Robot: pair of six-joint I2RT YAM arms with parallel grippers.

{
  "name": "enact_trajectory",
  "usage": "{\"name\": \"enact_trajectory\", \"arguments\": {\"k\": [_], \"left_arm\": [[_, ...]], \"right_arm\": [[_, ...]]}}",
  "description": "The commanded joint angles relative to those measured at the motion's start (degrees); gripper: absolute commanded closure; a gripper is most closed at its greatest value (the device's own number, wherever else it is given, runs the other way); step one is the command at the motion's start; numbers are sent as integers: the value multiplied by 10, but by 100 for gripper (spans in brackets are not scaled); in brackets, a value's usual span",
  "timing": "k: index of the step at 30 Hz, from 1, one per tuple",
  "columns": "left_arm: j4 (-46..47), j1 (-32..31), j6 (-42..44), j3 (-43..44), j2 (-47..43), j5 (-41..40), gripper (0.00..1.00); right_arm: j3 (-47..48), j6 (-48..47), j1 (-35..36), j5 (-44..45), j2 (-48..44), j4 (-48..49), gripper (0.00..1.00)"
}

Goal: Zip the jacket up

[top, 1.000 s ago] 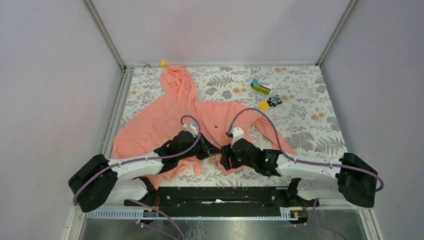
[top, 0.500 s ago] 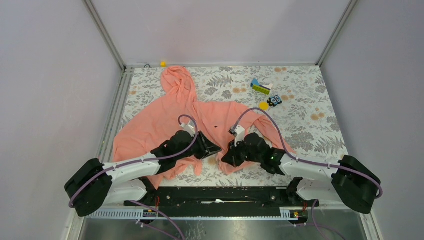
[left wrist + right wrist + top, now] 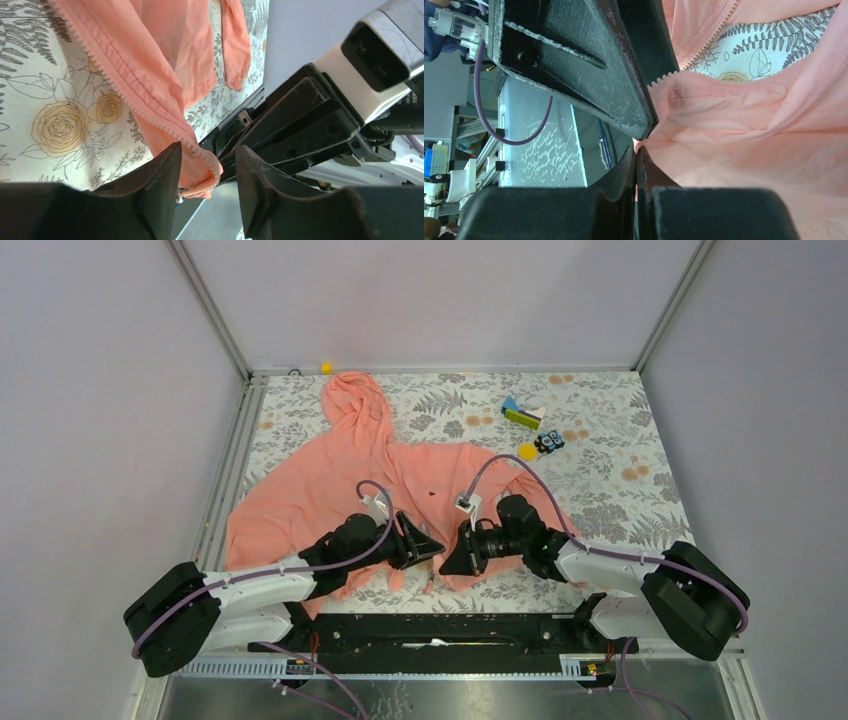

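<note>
The jacket (image 3: 320, 480) lay spread on the table (image 3: 620, 510), hood far and hem near. It looked thin, light and limp, so it would likely bunch and slip unless taken at the stiffer zipper edge by the hem. The right gripper (image 3: 636, 152) was pinched together on a fold of that hem, while the left gripper (image 3: 206, 167) stood partly apart, the toothed corner hanging loose between its fingers.

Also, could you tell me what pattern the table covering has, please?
White table covering with grey ferns and yellow roses; clearest in the left wrist view.
</note>
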Motion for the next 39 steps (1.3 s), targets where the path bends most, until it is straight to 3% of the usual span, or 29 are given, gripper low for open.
{"name": "enact_trajectory", "arguments": {"k": [1,3,4,6,7,10,15,18,21,25,27,33,39], "left_arm": [[67,-11,-4,4,5,4,59],[74,-16,-3,9,13,6,71],[78,-18,-1,11,17,8,81],[85,-19,-2,12,19,9,92],[88,-19,-3,11,19,7,98],[91,-19,-16,7,17,-5,100],[59,-19,-56,10,24,-37,100],[63,-19,-75,12,35,-42,100],[88,-19,-90,3,42,-43,100],[120,-19,-111,-10,48,-46,100],[123,-19,-116,-11,50,-50,100],[106,-19,-115,11,66,-54,100],[105,-18,-117,20,80,-53,100]], "right_arm": [[16,4,-6,-27,10,29,100],[16,7,-7,-15,9,21,100],[18,9,-8,-1,7,10,98],[30,13,-8,49,0,-36,74],[37,15,-8,72,-5,-69,68],[57,38,-2,135,-40,-158,55],[127,88,129,430,-95,-345,33],[145,138,189,552,-93,-372,24],[143,178,219,637,-82,-371,22],[114,157,252,729,-80,-286,27],[111,132,258,734,-72,-245,32],[82,75,265,720,-57,-152,32],[54,52,274,668,-62,-90,39]]}}
